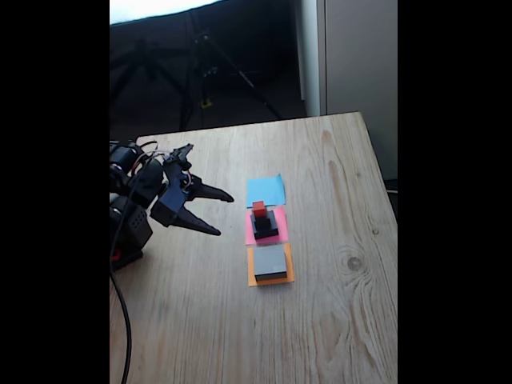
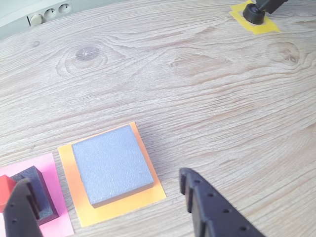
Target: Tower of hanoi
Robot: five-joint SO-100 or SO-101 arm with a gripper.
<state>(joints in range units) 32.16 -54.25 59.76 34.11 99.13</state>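
Blocks: you have four on the table (image 1: 336, 320) — one flat grey block (image 1: 270, 262), one medium black block (image 1: 266, 226), one small black cube (image 1: 261, 218) and one red cube (image 1: 259, 207).
Paper squares: three, in a column at mid-frame of the fixed view — blue (image 1: 266, 190) at the top, pink (image 1: 279, 216) in the middle, orange (image 1: 289, 268) at the bottom, each just beside the next.
Stack: the medium black block sits on the pink paper, the small black cube on it, the red cube on top; in the wrist view you see this pile cut off at the lower left.
Grey block: it lies alone and flat on the orange paper, at lower centre-left of the wrist view (image 2: 111, 164), with an orange margin showing on every side.
Blue paper: nothing rests on it.
Gripper: yours hangs at the left of the fixed view (image 1: 226, 214), spread wide and holding nothing, well apart from the column; in the wrist view its two fingers rise from the bottom edge on either side of the grey block.
Edges: the table's far edge runs across the upper part of the fixed view, its right edge down the right side.
Open room: bare wood lies to the right of the column and below it, and between the gripper and the papers.
Far corner: a black foot on yellow tape (image 2: 255, 19) sits at the upper right of the wrist view, well apart from the blocks.
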